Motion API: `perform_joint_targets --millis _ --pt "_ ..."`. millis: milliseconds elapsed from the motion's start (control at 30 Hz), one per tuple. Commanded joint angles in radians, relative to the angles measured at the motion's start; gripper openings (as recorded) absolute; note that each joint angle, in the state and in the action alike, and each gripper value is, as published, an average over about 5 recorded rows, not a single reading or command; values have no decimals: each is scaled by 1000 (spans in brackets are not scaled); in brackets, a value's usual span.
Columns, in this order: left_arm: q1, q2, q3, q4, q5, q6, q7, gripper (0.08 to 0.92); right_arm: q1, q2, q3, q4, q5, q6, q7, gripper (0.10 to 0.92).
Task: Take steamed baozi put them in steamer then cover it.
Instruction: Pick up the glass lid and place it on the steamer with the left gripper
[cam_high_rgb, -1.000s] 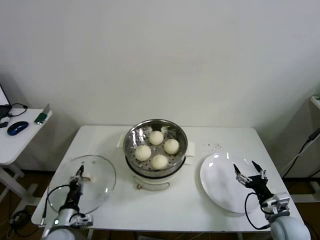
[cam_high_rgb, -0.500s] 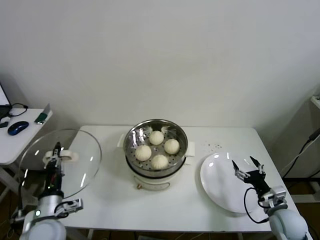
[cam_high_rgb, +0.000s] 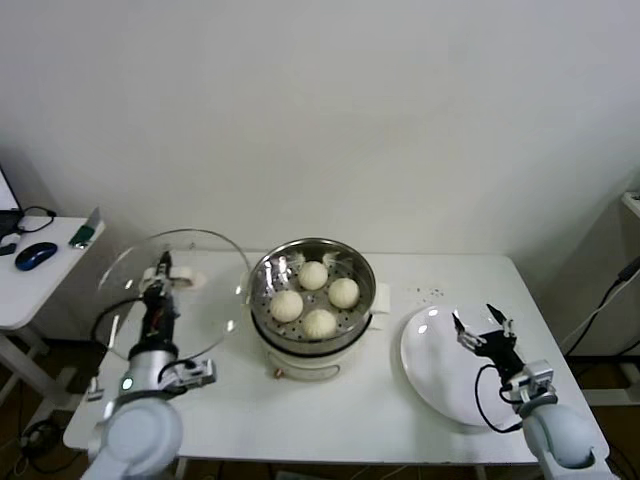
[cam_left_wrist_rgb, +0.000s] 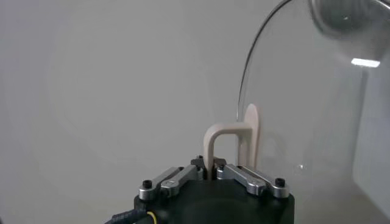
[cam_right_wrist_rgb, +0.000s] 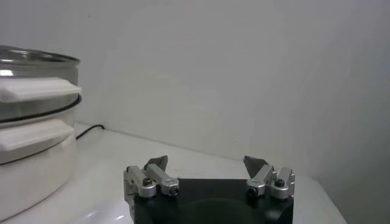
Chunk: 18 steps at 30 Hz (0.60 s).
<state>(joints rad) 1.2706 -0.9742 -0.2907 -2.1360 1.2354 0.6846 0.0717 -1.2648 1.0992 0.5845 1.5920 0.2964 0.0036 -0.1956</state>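
Note:
Four cream-white baozi (cam_high_rgb: 315, 297) lie in the shiny steel steamer (cam_high_rgb: 268, 262) on its cream pot base at the table's middle. My left gripper (cam_high_rgb: 160, 272) is shut on the cream bar handle (cam_left_wrist_rgb: 220, 141) of the clear glass cover (cam_high_rgb: 205, 262), holding it tilted in the air just left of the steamer. In the left wrist view the cover's glass (cam_left_wrist_rgb: 317, 103) stands edge-up. My right gripper (cam_high_rgb: 483, 326) is open and empty above the white plate (cam_high_rgb: 440, 375); its wrist view shows the gripper (cam_right_wrist_rgb: 207, 162) with the steamer (cam_right_wrist_rgb: 33, 79) off to one side.
A side table (cam_high_rgb: 30, 290) at far left carries a blue mouse (cam_high_rgb: 35, 255) and a small green item (cam_high_rgb: 82, 236). The white table (cam_high_rgb: 350, 410) has bare surface in front of the steamer. A wall rises behind.
My left gripper has lifted the cover off the table and carried it up and right, close to the steamer. My right gripper has shifted slightly back over the plate.

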Motion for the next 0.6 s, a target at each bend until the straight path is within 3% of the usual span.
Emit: perform_joint_targets --millis 33,400,600 --pt "-343 -130 362 83 104 101 190 152 34 11 -8 -43 -23 7 8 823" --pt "-457 -330 499 247 183 101 221 152 -4 11 36 -40 -31 23 7 823" --pt "-462 -394 532 307 203 101 222 152 -21 14 52 -38 -42 32 4 823"
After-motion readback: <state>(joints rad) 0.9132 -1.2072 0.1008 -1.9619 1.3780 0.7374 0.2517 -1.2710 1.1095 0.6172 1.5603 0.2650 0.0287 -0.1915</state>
